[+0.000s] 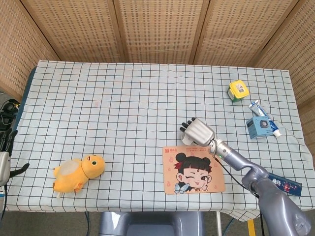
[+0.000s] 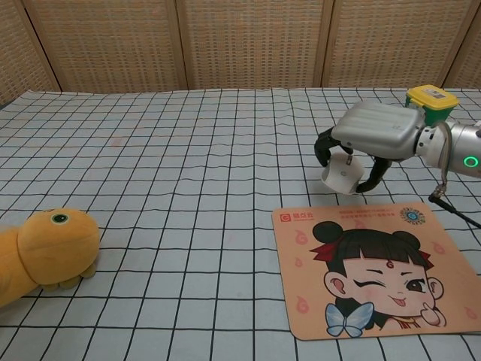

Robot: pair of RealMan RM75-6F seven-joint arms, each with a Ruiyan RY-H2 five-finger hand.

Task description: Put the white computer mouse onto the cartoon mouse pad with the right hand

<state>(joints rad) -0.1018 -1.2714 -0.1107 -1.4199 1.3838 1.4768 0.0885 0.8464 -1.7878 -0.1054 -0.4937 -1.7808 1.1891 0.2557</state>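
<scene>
Mouse (image 2: pixel 343 174): held in the right hand (image 2: pixel 368 135), lifted just beyond the pad (image 2: pixel 376 267); placing remains.

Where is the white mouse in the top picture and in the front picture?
Head view: the white mouse hides under the right hand, just above the cartoon pad.
Chest view: white mouse right of centre, gripped in the fingers, lifted.
Shared landmark: the pad, just below it in both.

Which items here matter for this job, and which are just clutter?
Job:
- white mouse, held off the table by the right hand
- cartoon mouse pad

Clutter:
- yellow plush toy
- yellow-lidded container
- toothpaste tube
- blue box
</scene>
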